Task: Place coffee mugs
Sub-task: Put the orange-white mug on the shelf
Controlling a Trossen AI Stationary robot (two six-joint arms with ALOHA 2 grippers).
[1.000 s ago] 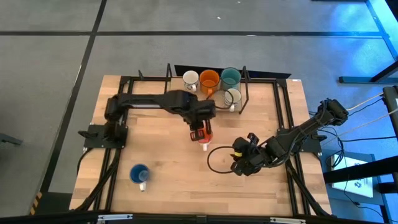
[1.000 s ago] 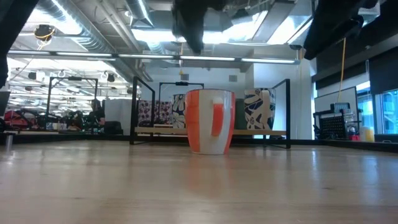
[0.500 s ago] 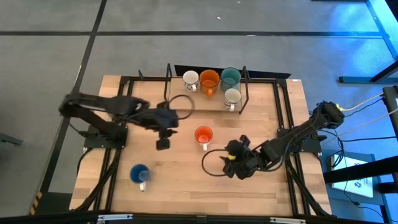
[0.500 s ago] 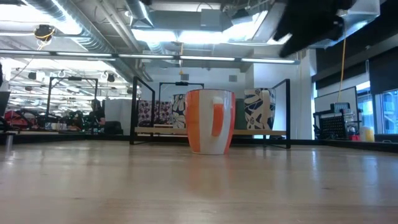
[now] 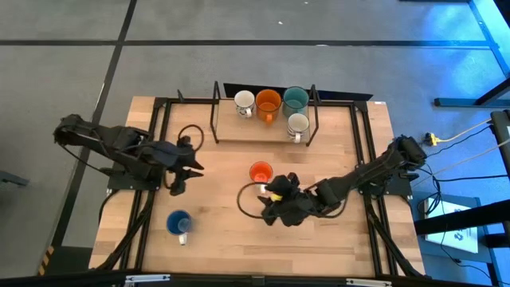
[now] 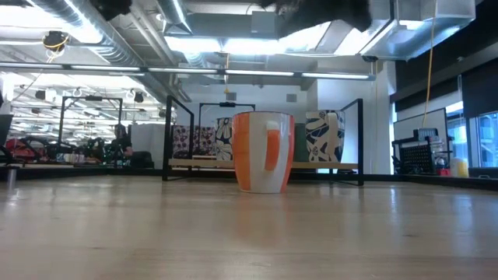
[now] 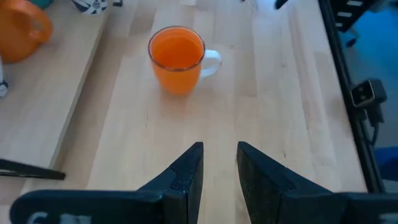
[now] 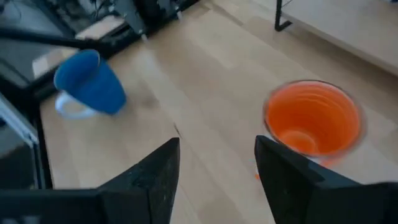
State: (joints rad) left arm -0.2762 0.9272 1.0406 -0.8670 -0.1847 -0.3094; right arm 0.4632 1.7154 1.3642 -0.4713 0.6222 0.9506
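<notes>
An orange mug (image 5: 260, 172) with a white handle stands upright on its base near the table's middle; it also shows in the low view (image 6: 262, 152). A blue mug (image 5: 178, 223) stands near the near-left corner. At the far edge, a white mug (image 5: 245, 102), an orange mug (image 5: 268, 102), a teal mug (image 5: 296, 99) and a second white mug (image 5: 298, 123) stand in the black wire rack (image 5: 217, 119). My left gripper (image 5: 176, 188) hovers left of the middle orange mug (image 7: 177, 59), narrowly open. My right gripper (image 5: 264, 206) hovers just near-right of that mug (image 8: 313, 121), half open, with the blue mug (image 8: 87, 84) farther off.
Black frame rails (image 5: 368, 151) run along the table's left, right and far sides. A cable loop (image 5: 245, 199) hangs by my right gripper. Bare wood lies between the blue mug and the middle orange mug.
My left gripper has left the middle orange mug, where it stood a second ago, and swung back toward the table's left edge. The mug stays standing in place. My right gripper has moved toward the table's left, closing in on that orange mug.
</notes>
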